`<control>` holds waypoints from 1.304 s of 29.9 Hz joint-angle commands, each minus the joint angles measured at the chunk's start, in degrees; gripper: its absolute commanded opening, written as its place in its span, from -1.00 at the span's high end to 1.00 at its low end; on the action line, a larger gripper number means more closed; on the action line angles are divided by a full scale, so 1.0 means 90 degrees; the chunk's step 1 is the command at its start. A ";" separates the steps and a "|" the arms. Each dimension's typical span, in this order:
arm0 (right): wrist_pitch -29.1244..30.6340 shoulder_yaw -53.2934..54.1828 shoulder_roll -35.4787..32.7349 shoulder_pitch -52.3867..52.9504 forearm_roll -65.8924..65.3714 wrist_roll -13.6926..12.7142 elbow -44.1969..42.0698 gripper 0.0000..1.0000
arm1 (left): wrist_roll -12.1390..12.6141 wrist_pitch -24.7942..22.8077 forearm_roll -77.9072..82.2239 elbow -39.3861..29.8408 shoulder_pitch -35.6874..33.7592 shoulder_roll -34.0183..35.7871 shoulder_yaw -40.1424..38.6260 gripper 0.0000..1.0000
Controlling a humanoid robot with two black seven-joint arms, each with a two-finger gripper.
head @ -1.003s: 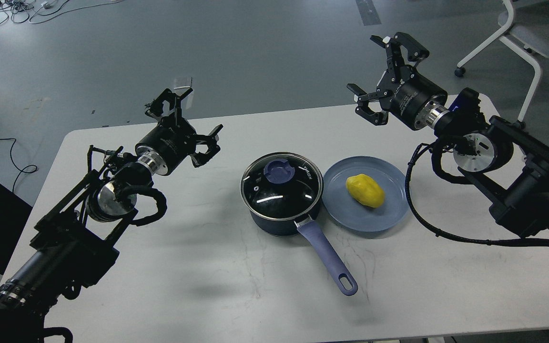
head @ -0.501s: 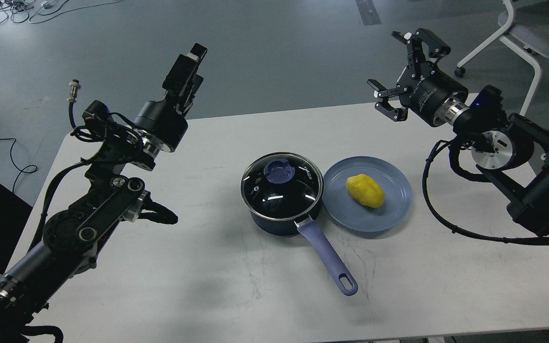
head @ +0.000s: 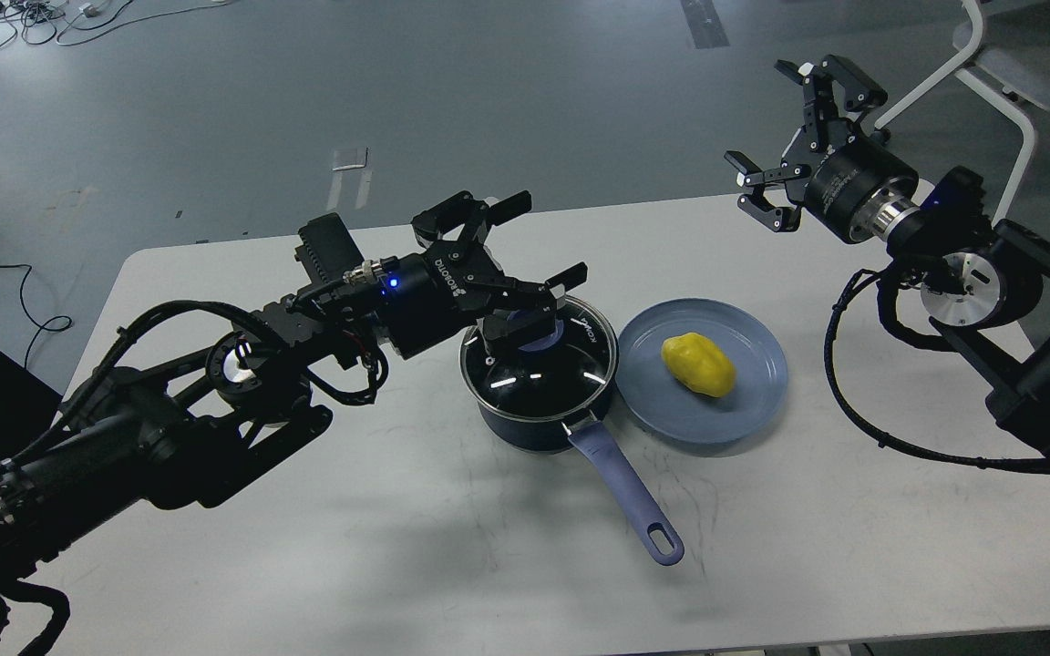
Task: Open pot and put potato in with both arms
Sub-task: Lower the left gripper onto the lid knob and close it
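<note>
Reaching in from the left, the left gripper (head: pixel 530 246) hangs over the far edge of the pot (head: pixel 539 369), jaws spread wide and holding nothing. The lid (head: pixel 543 360) sits shut on the pot just below those jaws, its blue knob (head: pixel 534 330) partly hidden behind one finger; whether a finger touches it, I cannot tell. The pot's handle (head: pixel 621 487) points away toward the near side of the counter (head: pixel 306 528). The potato (head: pixel 698 364) lies on a plate (head: pixel 757 401), just right of the pot. The right gripper (head: pixel 785 128) is up high, well apart beyond the plate, jaws wide open and empty.
</note>
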 commanded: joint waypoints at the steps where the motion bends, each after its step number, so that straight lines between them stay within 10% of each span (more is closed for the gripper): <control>1: -0.0010 0.0001 0.0002 -0.0015 0.0000 0.0000 0.0001 -1.00 | -0.0009 -0.0060 -0.0017 0.0317 -0.0170 -0.0210 0.0489 -0.96; 39: -0.0069 0.0137 0.0002 -0.0103 0.0000 0.0000 0.0001 -1.00 | -0.0136 -0.0246 -0.1013 0.1627 -0.0151 -0.0992 0.1193 -0.96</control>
